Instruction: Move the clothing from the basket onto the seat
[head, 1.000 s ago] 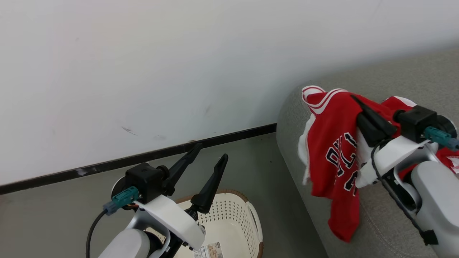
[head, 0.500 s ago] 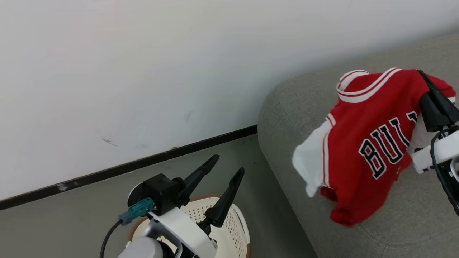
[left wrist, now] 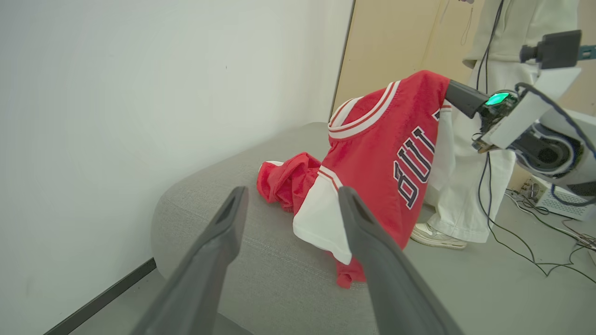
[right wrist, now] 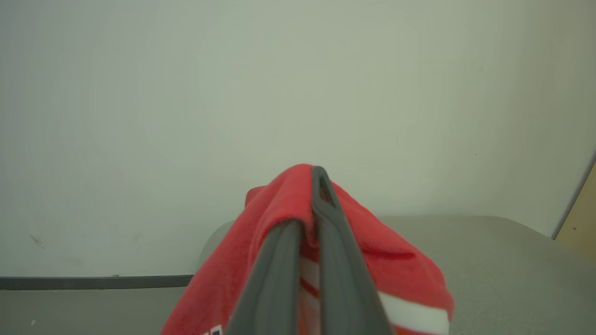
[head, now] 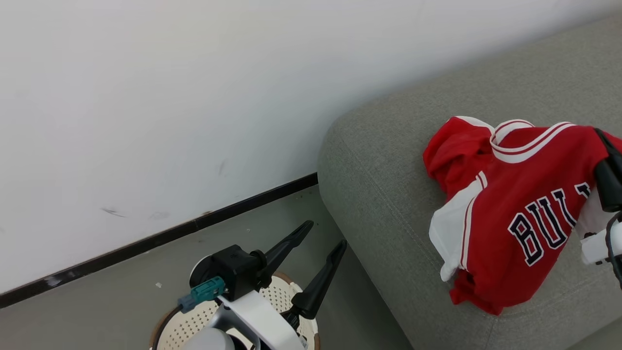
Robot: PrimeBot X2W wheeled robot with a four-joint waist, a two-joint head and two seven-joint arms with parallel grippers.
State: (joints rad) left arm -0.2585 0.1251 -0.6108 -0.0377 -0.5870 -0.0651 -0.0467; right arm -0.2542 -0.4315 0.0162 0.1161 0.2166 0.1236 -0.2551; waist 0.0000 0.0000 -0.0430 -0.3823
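Note:
The red jersey with navy letters hangs from my right gripper, which is shut on its upper edge; its lower hem rests on the grey seat. The right wrist view shows the closed fingers wrapped in the jersey's red cloth. A second red garment lies crumpled on the seat just behind the jersey. My left gripper stands open and empty above the cream basket on the floor. From the left wrist, the jersey, the crumpled garment and the right gripper show beyond my left gripper.
A white wall with a dark baseboard runs behind the basket and seat. A person in white trousers stands past the seat's far side, with cables trailing on the floor there.
The head camera has swung right. My right gripper has carried the jersey from the seat's end in over the cushion, where its hem now rests. The left gripper stays open above the basket.

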